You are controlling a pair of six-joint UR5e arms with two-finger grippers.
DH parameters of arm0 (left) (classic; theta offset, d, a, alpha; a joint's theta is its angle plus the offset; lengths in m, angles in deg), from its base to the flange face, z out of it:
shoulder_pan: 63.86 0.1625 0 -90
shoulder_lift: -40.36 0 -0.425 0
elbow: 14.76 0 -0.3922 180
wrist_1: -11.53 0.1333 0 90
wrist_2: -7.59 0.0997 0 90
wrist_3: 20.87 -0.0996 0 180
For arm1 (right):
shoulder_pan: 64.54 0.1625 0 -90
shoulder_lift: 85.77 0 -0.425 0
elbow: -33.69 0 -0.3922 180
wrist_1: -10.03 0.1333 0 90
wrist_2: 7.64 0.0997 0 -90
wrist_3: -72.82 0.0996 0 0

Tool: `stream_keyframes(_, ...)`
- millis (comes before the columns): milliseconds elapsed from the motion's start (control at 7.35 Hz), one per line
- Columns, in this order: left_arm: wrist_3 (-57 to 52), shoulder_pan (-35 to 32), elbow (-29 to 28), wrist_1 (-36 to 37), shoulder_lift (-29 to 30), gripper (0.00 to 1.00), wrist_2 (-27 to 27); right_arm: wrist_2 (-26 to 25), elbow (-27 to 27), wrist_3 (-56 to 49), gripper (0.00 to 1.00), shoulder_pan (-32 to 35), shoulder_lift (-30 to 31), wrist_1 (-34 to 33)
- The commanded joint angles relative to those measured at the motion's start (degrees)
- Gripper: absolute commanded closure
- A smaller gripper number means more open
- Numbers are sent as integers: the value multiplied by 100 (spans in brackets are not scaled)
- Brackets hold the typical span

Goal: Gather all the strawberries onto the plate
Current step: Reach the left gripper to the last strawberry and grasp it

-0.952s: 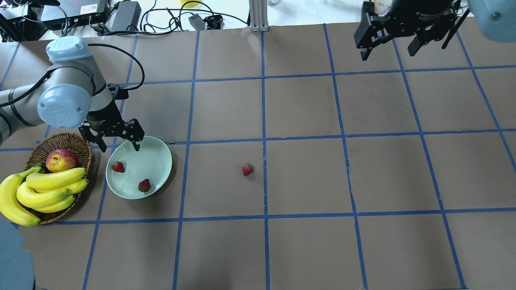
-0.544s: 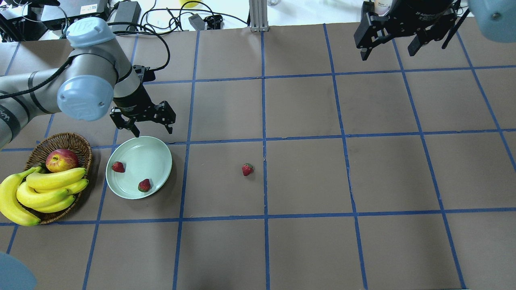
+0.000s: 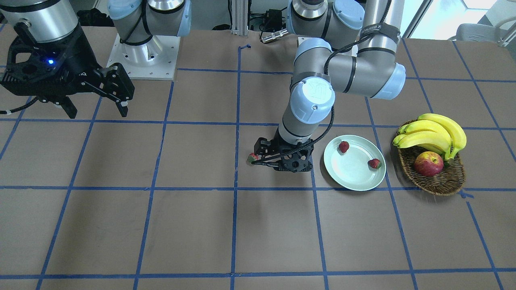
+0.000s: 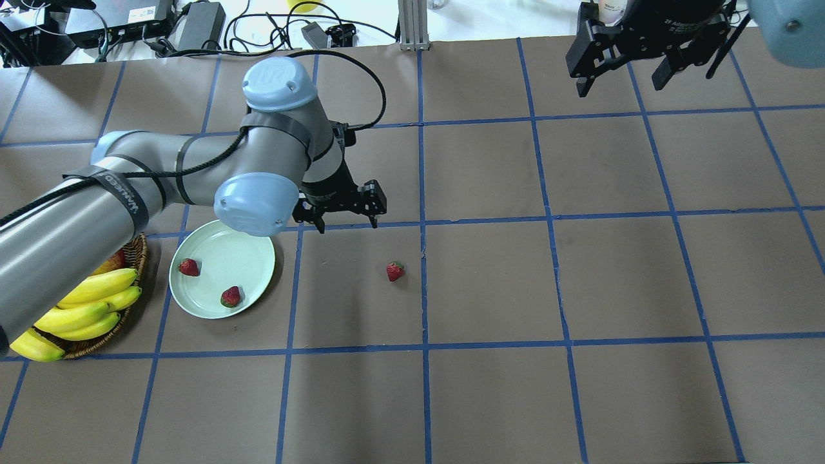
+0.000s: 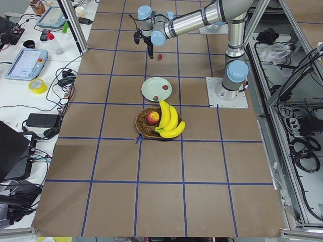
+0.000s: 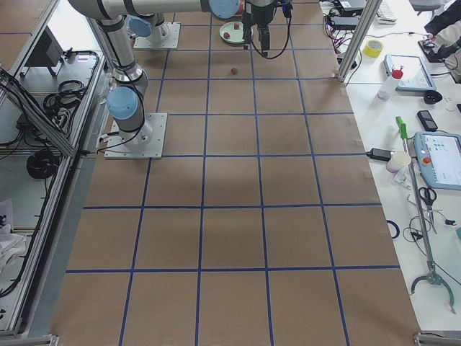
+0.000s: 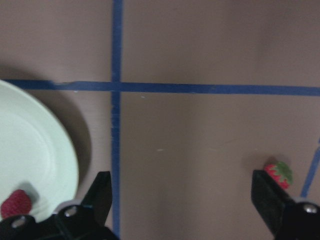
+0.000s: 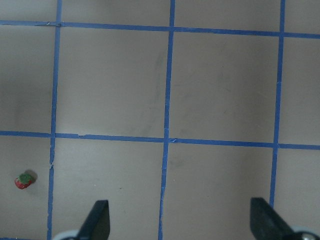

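Observation:
The pale mint plate lies at the left and holds two strawberries. A third strawberry lies alone on the table near the middle. My left gripper is open and empty, above the table between the plate and the lone strawberry, slightly beyond both. In the left wrist view the lone strawberry is by the right fingertip and the plate is at the left. My right gripper is open and empty, high at the far right.
A brown wicker basket with bananas and an apple stands beside the plate, away from the middle of the table. In the overhead view my left arm hides part of it. Cables and power bricks lie beyond the far edge.
My left arm has swung right, from over the plate's far rim to a spot near the lone strawberry, gripper still open. The right arm and all strawberries have not moved.

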Motion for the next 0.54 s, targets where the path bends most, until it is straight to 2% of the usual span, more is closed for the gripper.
stream_keyframes(0, 78, -208, 767, 1080, 42, 0, -251, 0, 0, 0, 0, 0, 0, 0)
stream_keyframes(408, 34, -480, 849, 1506, 357, 4, -288, 0, 0, 0, 0, 0, 0, 0)
